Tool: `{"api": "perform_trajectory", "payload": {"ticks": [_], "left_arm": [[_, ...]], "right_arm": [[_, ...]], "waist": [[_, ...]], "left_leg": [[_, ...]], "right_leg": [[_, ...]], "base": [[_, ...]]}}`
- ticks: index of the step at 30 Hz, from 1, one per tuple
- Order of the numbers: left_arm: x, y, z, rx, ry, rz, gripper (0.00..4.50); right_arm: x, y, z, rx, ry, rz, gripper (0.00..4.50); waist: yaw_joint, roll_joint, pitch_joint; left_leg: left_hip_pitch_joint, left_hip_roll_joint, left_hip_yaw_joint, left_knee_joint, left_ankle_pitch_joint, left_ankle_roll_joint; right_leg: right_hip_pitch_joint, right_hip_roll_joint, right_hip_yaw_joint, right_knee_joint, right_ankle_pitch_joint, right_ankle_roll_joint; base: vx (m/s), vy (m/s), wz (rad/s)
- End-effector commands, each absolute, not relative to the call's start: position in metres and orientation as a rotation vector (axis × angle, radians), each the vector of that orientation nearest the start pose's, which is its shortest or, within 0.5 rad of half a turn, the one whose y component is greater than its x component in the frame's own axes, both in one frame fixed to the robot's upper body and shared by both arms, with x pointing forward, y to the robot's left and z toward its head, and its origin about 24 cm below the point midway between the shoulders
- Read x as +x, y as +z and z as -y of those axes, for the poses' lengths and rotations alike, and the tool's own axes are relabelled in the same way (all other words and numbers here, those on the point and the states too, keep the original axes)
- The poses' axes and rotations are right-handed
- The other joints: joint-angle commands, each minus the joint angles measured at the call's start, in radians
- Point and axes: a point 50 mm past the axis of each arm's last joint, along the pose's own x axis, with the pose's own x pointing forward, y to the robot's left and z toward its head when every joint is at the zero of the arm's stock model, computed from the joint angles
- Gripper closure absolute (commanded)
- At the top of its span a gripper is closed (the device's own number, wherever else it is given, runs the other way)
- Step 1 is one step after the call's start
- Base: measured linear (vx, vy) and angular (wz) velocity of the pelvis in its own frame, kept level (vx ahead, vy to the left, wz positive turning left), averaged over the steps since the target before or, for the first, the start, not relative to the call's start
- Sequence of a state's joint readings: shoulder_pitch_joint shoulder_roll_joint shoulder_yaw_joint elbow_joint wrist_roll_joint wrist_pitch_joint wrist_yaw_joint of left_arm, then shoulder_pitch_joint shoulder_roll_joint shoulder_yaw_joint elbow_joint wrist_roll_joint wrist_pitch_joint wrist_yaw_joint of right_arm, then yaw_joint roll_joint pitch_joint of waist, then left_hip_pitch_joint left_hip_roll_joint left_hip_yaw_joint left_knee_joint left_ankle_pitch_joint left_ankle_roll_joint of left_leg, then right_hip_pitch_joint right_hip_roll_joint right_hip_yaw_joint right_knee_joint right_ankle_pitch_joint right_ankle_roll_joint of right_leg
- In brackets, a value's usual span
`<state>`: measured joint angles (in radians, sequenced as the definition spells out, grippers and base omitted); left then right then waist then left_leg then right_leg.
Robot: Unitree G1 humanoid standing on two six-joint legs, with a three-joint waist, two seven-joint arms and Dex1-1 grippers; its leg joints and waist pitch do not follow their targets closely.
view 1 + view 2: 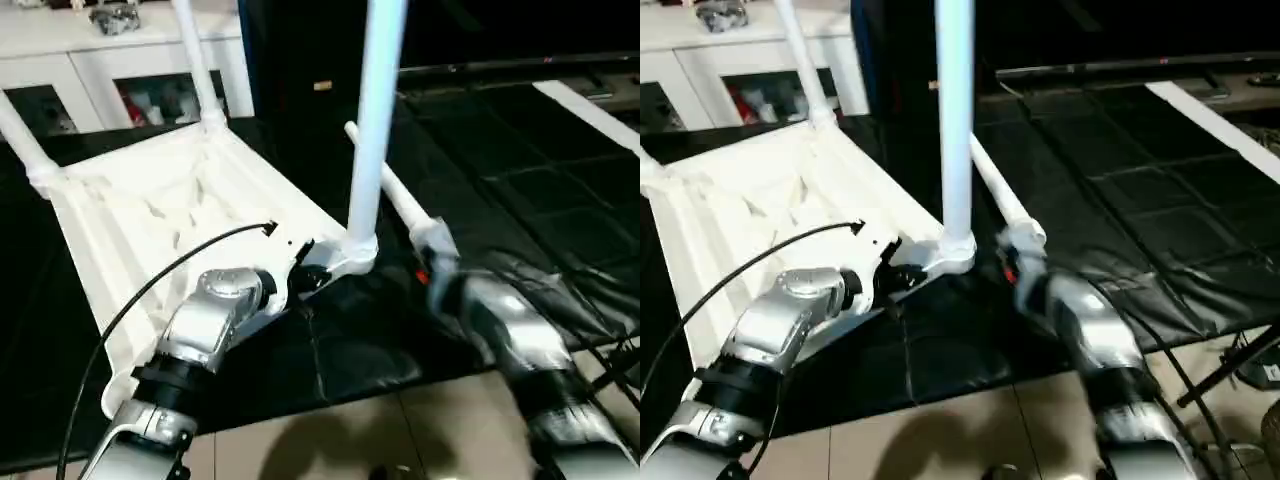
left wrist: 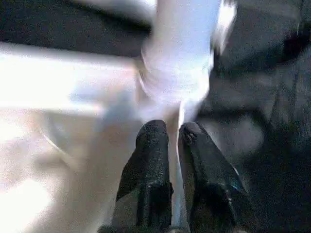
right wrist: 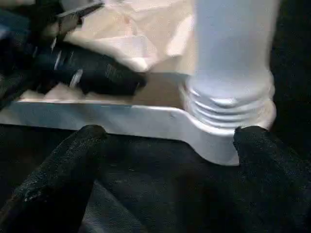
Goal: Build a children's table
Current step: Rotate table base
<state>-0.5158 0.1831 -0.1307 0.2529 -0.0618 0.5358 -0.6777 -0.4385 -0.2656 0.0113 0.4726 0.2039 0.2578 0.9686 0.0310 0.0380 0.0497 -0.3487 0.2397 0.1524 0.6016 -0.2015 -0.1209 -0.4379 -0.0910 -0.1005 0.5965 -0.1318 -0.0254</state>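
The white plastic children's table (image 1: 190,215) lies upside down on the black padded surface (image 1: 520,200), its ribbed underside facing up. Three tapered white legs stand in corner sockets: one far left (image 1: 25,140), one at the far corner (image 1: 195,60), and the near leg (image 1: 375,120) rising right beside both claws. A fourth white tubular leg (image 1: 395,195) lies loose on the black surface, just beyond the right claw and behind the near leg.

The left claw (image 2: 172,138) is drawn narrow, its two black fingers just above the thin white edge of the tabletop, with the socket collar of the near leg directly ahead of its tips. The right claw (image 3: 165,145) stands wide and holds nothing; the threaded base of the near leg sits just past its spread fingers (image 3: 73,160), close to one fingertip.

The near leg looks seated, though ridges are exposed above the socket rim in the right wrist view, so it may not be fully home. If the right claw swings away carelessly, a finger could knock that leg and tilt or loosen it. The left claw's hold is on a slim rim: should it slip, the top could slide on the smooth black padding. The loose leg is round and would likely roll off if nudged
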Motion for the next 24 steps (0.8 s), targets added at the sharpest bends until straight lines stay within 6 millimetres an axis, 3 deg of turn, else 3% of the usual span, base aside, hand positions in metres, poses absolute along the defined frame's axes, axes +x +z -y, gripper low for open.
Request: {"api": "perform_trajectory", "payload": {"ticks": [1,4,7,9,10,11,12,13,17,18,19,20,21,23,24], "left_arm": [[0.330,0.094,-0.112,0.102,-0.783,-0.284,3.73],[0.333,0.107,-0.125,0.098,-0.743,-0.250,3.73],[0.332,0.122,-0.155,0.197,-0.676,-0.243,3.88],[0.329,0.125,-0.175,0.302,-0.637,-0.286,3.99],[0.323,0.126,-0.211,0.468,-0.540,-0.385,4.07],[0.319,0.126,-0.226,0.514,-0.494,-0.436,4.10],[0.315,0.126,-0.241,0.558,-0.446,-0.482,4.20],[0.311,0.127,-0.253,0.595,-0.396,-0.519,4.33],[0.303,0.127,-0.275,0.650,-0.296,-0.578,4.44],[0.302,0.126,-0.280,0.656,-0.271,-0.591,4.44],[0.297,0.122,-0.294,0.685,-0.202,-0.635,4.44],[0.297,0.122,-0.294,0.685,-0.202,-0.635,4.44],[0.292,0.116,-0.302,0.720,-0.172,-0.682,4.44],[0.288,0.108,-0.302,0.721,-0.193,-0.717,4.44],[0.286,0.102,-0.299,0.714,-0.221,-0.739,4.44]], "right_arm": [[0.301,0.046,0.140,0.072,1.042,-0.316,0.00],[0.296,0.041,0.132,0.057,1.058,-0.335,0.00],[0.296,0.037,0.119,0.037,1.046,-0.345,0.00],[0.297,0.037,0.112,0.036,1.052,-0.344,0.00],[0.299,0.035,0.100,0.023,1.062,-0.346,0.00],[0.300,0.034,0.095,0.017,1.061,-0.348,0.00],[0.302,0.035,0.091,0.020,1.055,-0.350,0.00],[0.304,0.035,0.088,0.023,1.049,-0.353,0.00],[0.305,0.035,0.083,0.021,1.046,-0.362,0.00],[0.305,0.034,0.082,0.019,1.046,-0.364,0.00],[0.306,0.033,0.079,0.014,1.045,-0.372,0.00],[0.306,0.033,0.079,0.014,1.045,-0.372,0.00],[0.306,0.032,0.076,0.004,1.046,-0.380,0.00],[0.306,0.030,0.075,-0.005,1.042,-0.387,0.00],[0.307,0.029,0.075,-0.011,1.035,-0.391,0.00]], "waist": [[0.009,-0.012,-0.074],[0.009,-0.011,-0.073],[0.003,-0.007,-0.071],[0.002,-0.003,-0.071],[-0.001,-0.003,-0.070],[-0.001,-0.005,-0.072],[-0.009,0.004,-0.070],[-0.015,-0.001,-0.068],[0.003,0.009,-0.068],[0.004,-0.002,-0.068],[0.006,-0.003,-0.067],[0.006,-0.003,-0.067],[0.003,0.000,-0.064],[-0.001,-0.008,-0.065],[0.001,-0.005,-0.065]], "left_leg": [[-0.014,-0.035,0.029,-0.056,-0.164,0.098],[-0.015,-0.034,0.027,-0.059,-0.173,0.084],[-0.019,-0.032,0.021,-0.065,-0.182,0.068],[-0.009,-0.031,0.020,-0.066,-0.196,0.061],[-0.012,-0.031,0.019,-0.067,-0.196,0.058],[-0.013,-0.029,0.015,-0.069,-0.191,0.053],[-0.013,-0.030,0.014,-0.070,-0.190,0.047],[-0.007,-0.029,0.017,-0.069,-0.197,0.044],[0.005,-0.024,0.020,-0.070,-0.196,0.032],[0.004,-0.023,0.021,-0.072,-0.200,0.032],[0.001,-0.025,0.021,-0.074,-0.218,0.029],[0.001,-0.025,0.021,-0.074,-0.218,0.029],[-0.006,-0.026,0.014,-0.079,-0.250,0.022],[-0.005,-0.026,0.013,-0.079,-0.258,0.017],[0.000,-0.025,0.015,-0.078,-0.258,0.016]], "right_leg": [[0.082,-0.018,0.023,-0.081,-0.356,-0.158],[0.080,-0.019,0.021,-0.083,-0.391,-0.133],[0.081,-0.020,0.020,-0.079,-0.404,-0.124],[0.073,-0.020,0.022,-0.080,-0.409,-0.122],[0.075,-0.020,0.022,-0.076,-0.401,-0.122],[0.077,-0.022,0.023,-0.069,-0.392,-0.125],[0.075,-0.022,0.024,-0.067,-0.381,-0.130],[0.070,-0.019,0.025,-0.070,-0.369,-0.142],[0.064,-0.021,0.033,-0.064,-0.317,-0.181],[0.064,-0.020,0.034,-0.063,-0.288,-0.195],[0.066,-0.021,0.035,-0.061,-0.293,-0.196],[0.066,-0.021,0.035,-0.061,-0.293,-0.196],[0.071,-0.024,0.032,-0.061,-0.341,-0.174],[0.072,-0.027,0.033,-0.064,-0.367,-0.158],[0.067,-0.028,0.036,-0.068,-0.369,-0.160]], "base": [[0.000,0.000,0.00],[0.000,0.000,0.00],[0.000,0.000,0.00],[0.000,0.000,0.00],[0.000,0.000,0.00],[0.000,0.000,0.00],[0.000,0.000,0.00],[0.000,0.000,0.00],[0.000,0.000,0.00],[0.000,0.000,0.00],[0.000,0.000,0.00],[0.000,0.000,0.00],[0.000,0.000,0.00],[0.000,0.000,0.00],[0.000,0.000,0.00]]}}
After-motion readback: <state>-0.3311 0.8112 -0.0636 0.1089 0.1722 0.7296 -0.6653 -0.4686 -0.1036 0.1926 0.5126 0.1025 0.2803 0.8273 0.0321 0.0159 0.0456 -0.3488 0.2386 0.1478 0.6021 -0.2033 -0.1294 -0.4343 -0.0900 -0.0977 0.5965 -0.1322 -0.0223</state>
